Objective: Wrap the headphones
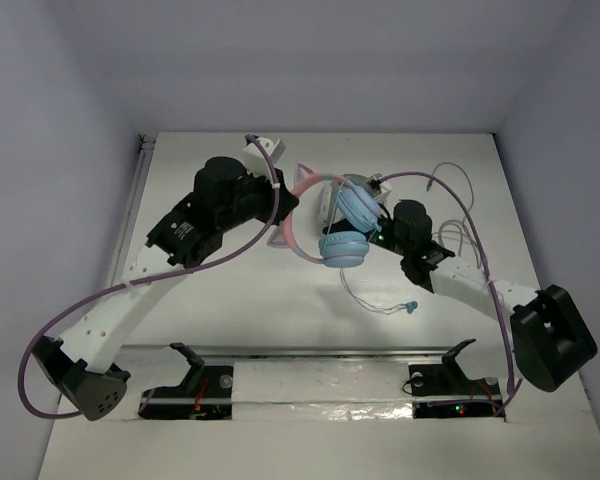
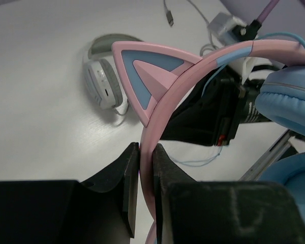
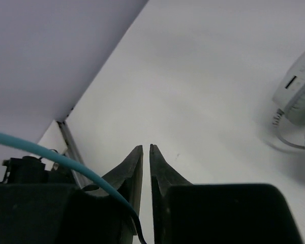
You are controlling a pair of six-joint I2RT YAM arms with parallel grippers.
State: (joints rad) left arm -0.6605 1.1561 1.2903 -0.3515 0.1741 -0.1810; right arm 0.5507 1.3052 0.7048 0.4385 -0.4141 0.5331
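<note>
Left gripper (image 2: 145, 150) is clamped on the pink headband (image 2: 193, 71) of the headphones (image 1: 342, 245), just below one cat ear (image 2: 147, 76). Both its black fingers press flat on the band. The headphones are over the middle of the white table (image 1: 280, 320), between the two arms. Their two light-blue ear cups sit close together, just beside the right gripper (image 3: 145, 148). Its jaws stand almost together, with only a thin slit between them. The thin light-blue cable (image 3: 51, 156) crosses one finger and goes down toward the slit; whether it is pinched there I cannot tell. More cable lies in a loop on the table, ending at the plug (image 1: 410, 306). White-and-grey headphones (image 2: 104, 81) lie on the table behind.
</note>
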